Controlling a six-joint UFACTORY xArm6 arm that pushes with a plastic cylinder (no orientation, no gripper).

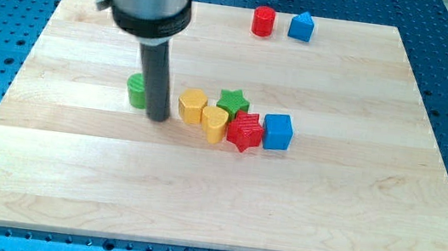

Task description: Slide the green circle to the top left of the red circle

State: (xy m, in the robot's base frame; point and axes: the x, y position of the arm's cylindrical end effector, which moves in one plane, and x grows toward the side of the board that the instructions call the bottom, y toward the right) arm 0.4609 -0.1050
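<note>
The green circle (137,90) sits left of the board's middle, partly hidden behind my rod. My tip (158,118) rests on the board just right of and slightly below the green circle, touching or nearly touching it. The red circle (262,20) stands near the view's top, right of centre, far up and right of the green circle.
A blue block (301,26) stands right beside the red circle. A cluster lies right of my tip: a yellow hexagon (193,105), a yellow heart (214,124), a green star (232,102), a red star (245,132) and a blue cube (277,132). The wooden board (48,164) lies on a blue perforated table.
</note>
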